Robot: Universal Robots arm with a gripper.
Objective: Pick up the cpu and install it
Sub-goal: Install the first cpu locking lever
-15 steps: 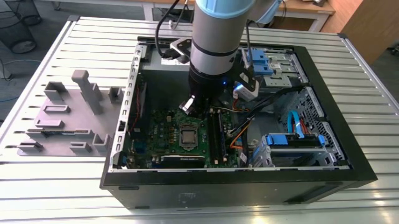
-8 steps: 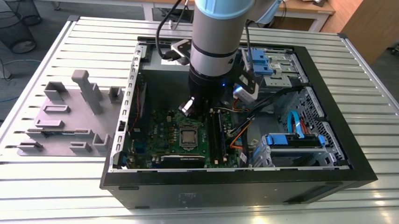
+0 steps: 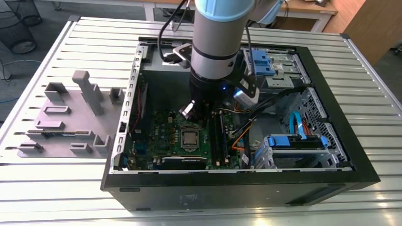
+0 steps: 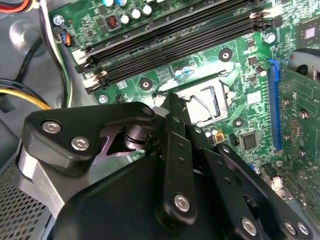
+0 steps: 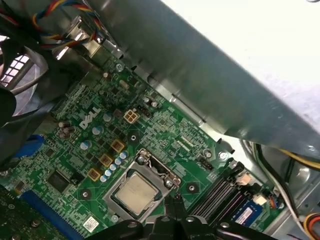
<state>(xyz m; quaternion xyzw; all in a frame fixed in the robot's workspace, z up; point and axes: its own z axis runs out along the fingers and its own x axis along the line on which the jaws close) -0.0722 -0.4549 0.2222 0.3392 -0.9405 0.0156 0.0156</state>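
First wrist view: cpu (image 5: 136, 193) already seated in socket frame (image 5: 141, 186) mid-motherboard (image 5: 75, 150) — claw (image 5: 176, 207) above it, empty; fully shut.

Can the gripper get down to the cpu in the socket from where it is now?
Probably yes. The gripper hangs just above the motherboard, beside the cpu, which lies face-up in the socket with nothing over it. The nearby cables run off to one side.

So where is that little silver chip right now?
The cpu sits in the socket frame on the green motherboard inside the open computer case, just below the gripper in the exterior view.
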